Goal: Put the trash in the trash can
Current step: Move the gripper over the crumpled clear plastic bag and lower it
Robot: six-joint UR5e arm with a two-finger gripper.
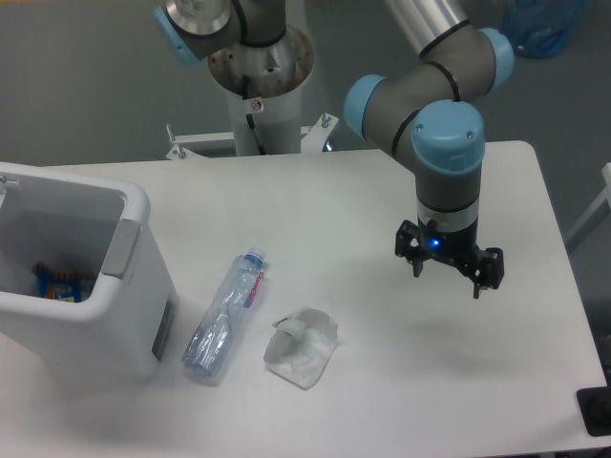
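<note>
Worktop point(315, 200): bin, bottle, wad, tool.
Fixed cam: bin point(134, 205) at left edge, blue/orange packet point(57, 282) inside. Bottle point(224, 317) flat on worktop just right of bin, cap pointing away from cam. Wad point(302, 346) near bottle's right, apart from it. Tool point(449, 275) above worktop, well right of wad, fingers spread, holding nothing.

one bottle point(224, 318), one paper wad point(302, 347), one bin point(134, 202)
</note>
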